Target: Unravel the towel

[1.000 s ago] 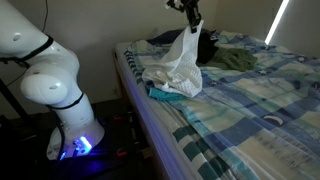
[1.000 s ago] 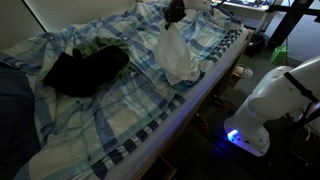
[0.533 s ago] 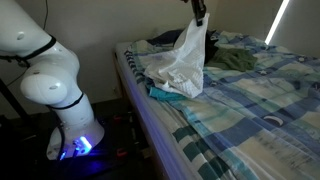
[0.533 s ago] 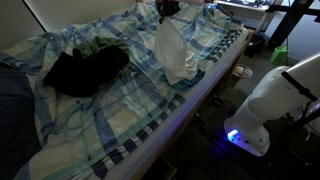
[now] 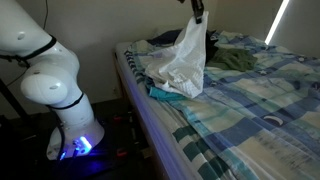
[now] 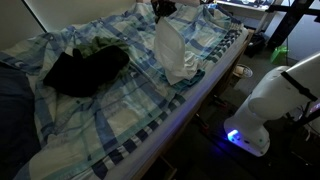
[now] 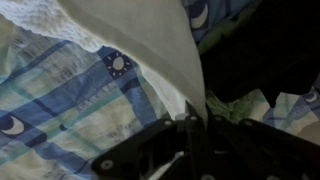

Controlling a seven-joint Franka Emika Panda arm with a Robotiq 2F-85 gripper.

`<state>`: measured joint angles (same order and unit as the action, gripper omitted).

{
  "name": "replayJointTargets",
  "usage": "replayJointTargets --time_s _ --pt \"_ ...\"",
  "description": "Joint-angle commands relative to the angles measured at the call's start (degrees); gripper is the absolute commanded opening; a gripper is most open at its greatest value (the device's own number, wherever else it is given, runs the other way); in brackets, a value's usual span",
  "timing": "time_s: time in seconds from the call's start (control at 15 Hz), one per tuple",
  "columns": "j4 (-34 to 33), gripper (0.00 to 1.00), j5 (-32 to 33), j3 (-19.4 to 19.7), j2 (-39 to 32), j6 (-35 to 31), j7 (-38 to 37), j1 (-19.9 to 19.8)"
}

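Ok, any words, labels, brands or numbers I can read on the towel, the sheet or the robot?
No readable text in any view.
On the towel: plain white, no tag or print showing.
On the bedsheet: moon and sun pictures, and script-like lettering too blurred to read.
On the robot base: blue glow, any marking too small to read.

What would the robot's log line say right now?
gripper: shut on towel | towel: hanging, lower end on bed
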<state>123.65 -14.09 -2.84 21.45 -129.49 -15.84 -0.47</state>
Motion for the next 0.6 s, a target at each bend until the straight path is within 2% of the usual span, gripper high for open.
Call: replayJointTargets --time_s 0.0,0.27,0.53 --pt "-5.5 0.01 0.9 -2.5 -4.7 -4.4 -8.5 -0.6" --pt "-11.2 0.01 6.0 -4.5 -10.2 -9.2 -17.6 -1.7" --pt "-15.6 0.01 12.7 -3.9 -14.8 -11.6 -26.0 -2.2"
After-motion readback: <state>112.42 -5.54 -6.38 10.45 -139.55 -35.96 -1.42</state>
